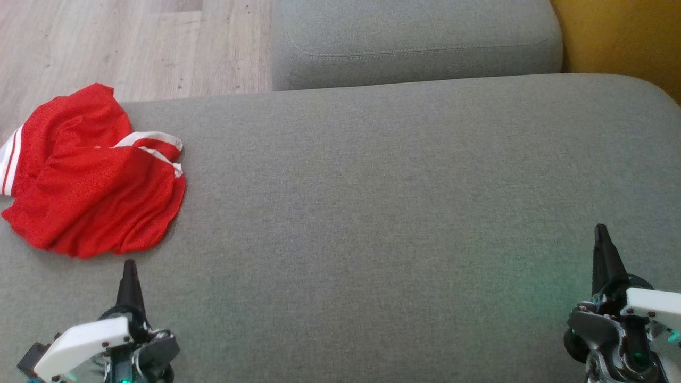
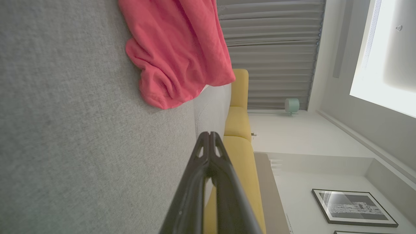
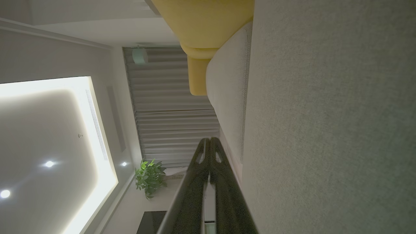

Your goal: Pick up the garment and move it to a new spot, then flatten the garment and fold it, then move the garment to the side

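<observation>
The garment (image 1: 90,175) is a red pair of shorts with white stripes, lying crumpled at the far left of the grey cushion (image 1: 399,213), partly over its back edge. In the left wrist view the garment (image 2: 178,48) lies ahead of the fingers, at the top. My left gripper (image 1: 129,263) is shut and empty, a short way in front of the garment's near hem, not touching it. My right gripper (image 1: 601,229) is shut and empty too, low at the right over bare cushion. Both pairs of fingertips (image 2: 209,134) (image 3: 209,139) meet.
A second grey cushion (image 1: 415,42) lies behind the big one. Wooden floor (image 1: 106,42) shows at the upper left and a yellow sofa part (image 1: 628,37) at the upper right. The cushion's wide middle is bare fabric.
</observation>
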`<state>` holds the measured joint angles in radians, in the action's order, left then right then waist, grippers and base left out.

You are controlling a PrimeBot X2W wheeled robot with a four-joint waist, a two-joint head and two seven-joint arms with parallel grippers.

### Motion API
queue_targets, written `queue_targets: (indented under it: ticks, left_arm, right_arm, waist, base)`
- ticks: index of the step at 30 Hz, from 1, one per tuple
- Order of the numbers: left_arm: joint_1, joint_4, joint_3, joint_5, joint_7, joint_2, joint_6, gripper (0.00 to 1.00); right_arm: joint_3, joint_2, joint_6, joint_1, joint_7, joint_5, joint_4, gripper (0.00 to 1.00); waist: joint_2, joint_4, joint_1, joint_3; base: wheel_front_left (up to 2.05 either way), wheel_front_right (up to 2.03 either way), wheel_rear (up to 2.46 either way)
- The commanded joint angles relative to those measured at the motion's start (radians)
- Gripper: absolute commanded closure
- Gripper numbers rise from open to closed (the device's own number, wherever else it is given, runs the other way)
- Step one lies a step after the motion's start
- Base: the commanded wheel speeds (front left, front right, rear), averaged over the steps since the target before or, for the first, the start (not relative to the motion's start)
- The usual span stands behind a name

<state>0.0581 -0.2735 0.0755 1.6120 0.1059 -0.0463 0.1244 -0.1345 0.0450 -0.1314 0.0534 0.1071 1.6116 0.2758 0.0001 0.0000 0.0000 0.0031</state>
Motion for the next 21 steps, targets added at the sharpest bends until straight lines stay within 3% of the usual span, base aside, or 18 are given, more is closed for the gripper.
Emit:
queue_targets:
  ticks: [1,4,5,9,21]
  left_arm:
    - [0.05,0.029,0.038,-0.003,0.007,-0.004,0.006,1.0]
    - [0.05,0.029,0.038,-0.003,0.007,-0.004,0.006,1.0]
    - [0.0,-0.001,-0.001,0.0,0.0,0.0,0.0,0.0]
    - [-0.029,-0.053,-0.011,-0.001,-0.003,0.002,-0.001,0.0]
    - [-0.042,-0.011,-0.033,-0.037,-0.038,0.001,-0.008,0.0]
  right_arm:
    - [0.021,0.005,0.001,0.055,0.006,-0.003,-0.031,1.0]
    - [0.021,0.005,0.001,0.055,0.006,-0.003,-0.031,1.0]
    - [0.001,0.0,0.0,0.0,0.0,0.0,0.001,0.0]
    - [0.005,-0.005,0.0,-0.029,-0.003,-0.001,0.056,0.0]
    - [0.034,-0.004,0.0,-0.032,-0.038,-0.048,0.036,0.0]
  waist:
    - [-0.0001,0.0,0.0,0.0]
    - [-0.0001,0.0,0.0,0.0]
    - [-0.0001,0.0,0.0,0.0]
    - [-0.0001,0.0,0.0,0.0]
    - [-0.0001,0.001,0.0,0.0]
  base:
    - [0.0,0.0,0.0]
    - [0.0,0.0,0.0]
    - [0.0,0.0,0.0]
    - [0.0,0.0,0.0]
    - [0.0,0.0,0.0]
